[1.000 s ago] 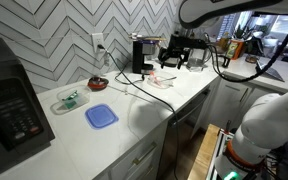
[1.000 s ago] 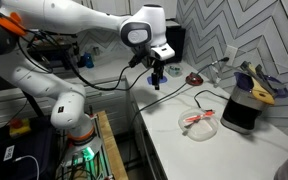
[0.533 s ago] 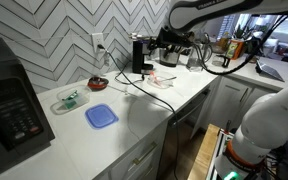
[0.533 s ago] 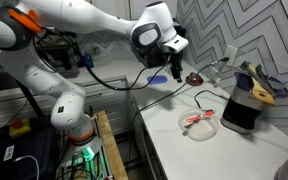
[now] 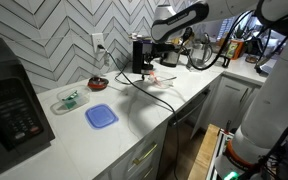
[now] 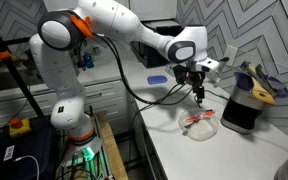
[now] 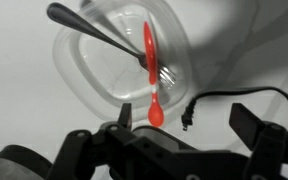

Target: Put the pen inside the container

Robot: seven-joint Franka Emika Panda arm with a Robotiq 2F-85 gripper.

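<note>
The container (image 5: 69, 99), a small clear squarish tub with something green in it, sits on the white counter at the left, near the blue square lid (image 5: 101, 116). I see no pen in any view. My gripper (image 5: 167, 50) hangs open and empty over the shallower clear tray (image 5: 161, 77). In the other exterior view it (image 6: 198, 93) hovers above the tray (image 6: 200, 124). In the wrist view the gripper (image 7: 187, 118) has its jaws wide apart above the tray (image 7: 84, 80), which holds a red spoon (image 7: 149, 60) and a dark utensil (image 7: 94, 30).
A black cable with a plug (image 7: 187, 122) lies on the counter between my fingers. A black appliance (image 5: 140, 55) stands behind the tray. A small dark red bowl (image 5: 99, 83) sits by the wall. A microwave (image 5: 9, 105) is at the far left. The blue lid (image 6: 157, 78) lies beyond the arm.
The arm has swung across the counter to above the clear tray with the red spoon. The jaws stay open and empty.
</note>
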